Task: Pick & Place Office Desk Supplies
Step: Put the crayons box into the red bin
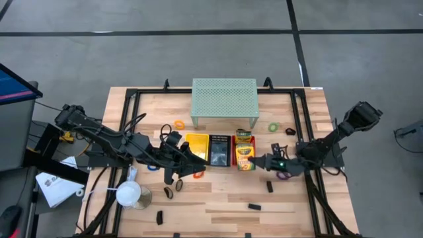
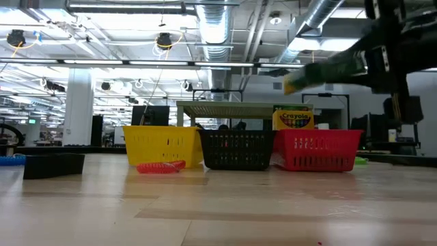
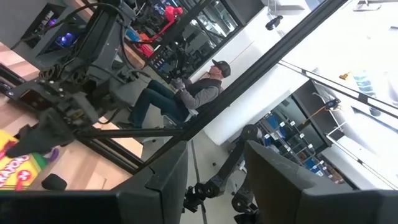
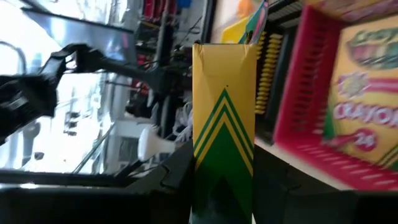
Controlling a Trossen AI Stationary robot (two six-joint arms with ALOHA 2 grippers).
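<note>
Yellow-green crayon box point(image 4: 224, 124) sits clamped in the right pincer point(image 1: 259, 161), seemingly over the red basket's point(image 1: 236, 158) edge.

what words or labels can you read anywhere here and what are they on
"Crayola": crayon box standing in the red basket, low view.
"CRAYON" and "24": the same box face in the right wrist view.
"RAYON" (partly cut off): a crayon box in the left wrist view.
The box in the right end effector shows only chevron stripes, no readable words.
</note>
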